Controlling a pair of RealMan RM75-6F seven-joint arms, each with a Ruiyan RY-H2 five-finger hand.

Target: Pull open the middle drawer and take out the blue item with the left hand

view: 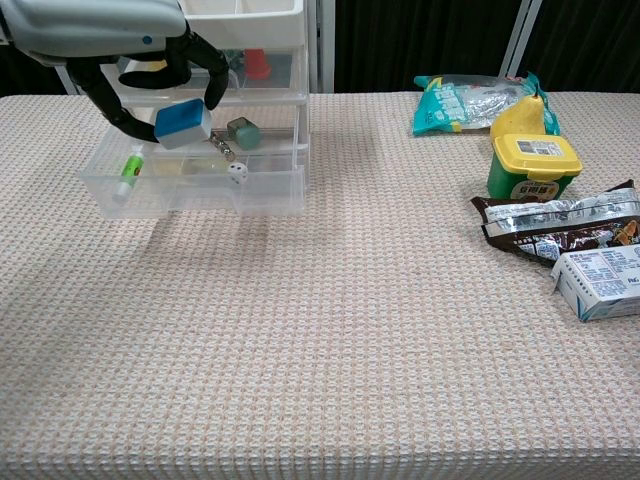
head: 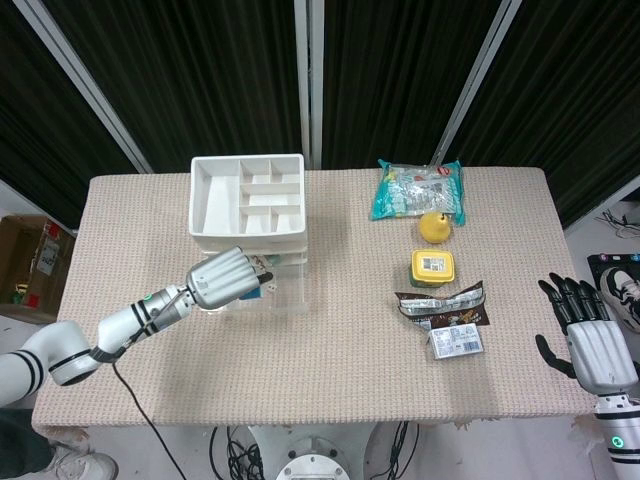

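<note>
my left hand [view: 140, 50] pinches blue item [view: 183, 123] above pulled-out middle drawer [view: 200, 180] | green tube [view: 129, 170], die [view: 235, 173] lie in drawer | snacks, yellow tub [view: 533, 160] well apart right | woven tablecloth [view: 330, 330], black curtains [head: 200, 70] | right hand [head: 592, 340] spread, holding nothing, at table edge

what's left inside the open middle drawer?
In the open drawer: a green tube, a white die and a teal piece. The left hand holds the blue item above it; the drawer's back is covered.

pkg labels too small, no legible text
</note>
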